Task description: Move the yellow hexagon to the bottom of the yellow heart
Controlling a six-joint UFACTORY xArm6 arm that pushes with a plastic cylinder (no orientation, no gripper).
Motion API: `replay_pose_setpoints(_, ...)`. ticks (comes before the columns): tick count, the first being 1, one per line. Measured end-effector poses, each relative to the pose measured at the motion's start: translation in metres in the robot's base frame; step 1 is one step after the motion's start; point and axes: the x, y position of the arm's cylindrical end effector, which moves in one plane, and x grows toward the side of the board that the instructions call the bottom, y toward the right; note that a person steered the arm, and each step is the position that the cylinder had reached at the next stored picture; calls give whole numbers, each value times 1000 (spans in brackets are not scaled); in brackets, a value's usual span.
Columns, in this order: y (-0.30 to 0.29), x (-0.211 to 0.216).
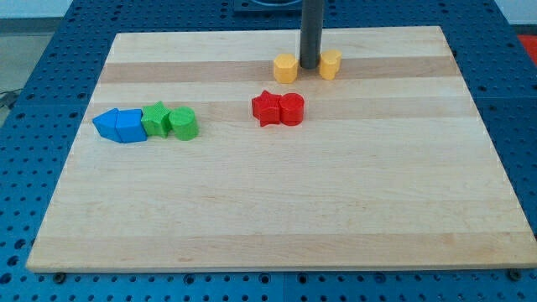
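I looked over the worktop [277,210] and the coloured blocks and found no text, label, brand, number or sign that I could read.

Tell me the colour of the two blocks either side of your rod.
Both blocks are yellow, flanking my tip; the one camera view shows it.

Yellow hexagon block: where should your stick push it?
Probably on the upper-left side of the yellow hexagon block, pushing toward the view's bottom right: the yellow heart block sits to its right, and my tip stands between them.
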Motion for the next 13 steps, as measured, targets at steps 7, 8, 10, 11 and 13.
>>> replay_pose_setpoints(7,-55,23)
replay_pose_setpoints(8,-30,29)
replay_pose_setpoints(10,-30,61)
replay_pose_setpoints(11,-33,16)
replay_pose_setpoints(13,-18,-14)
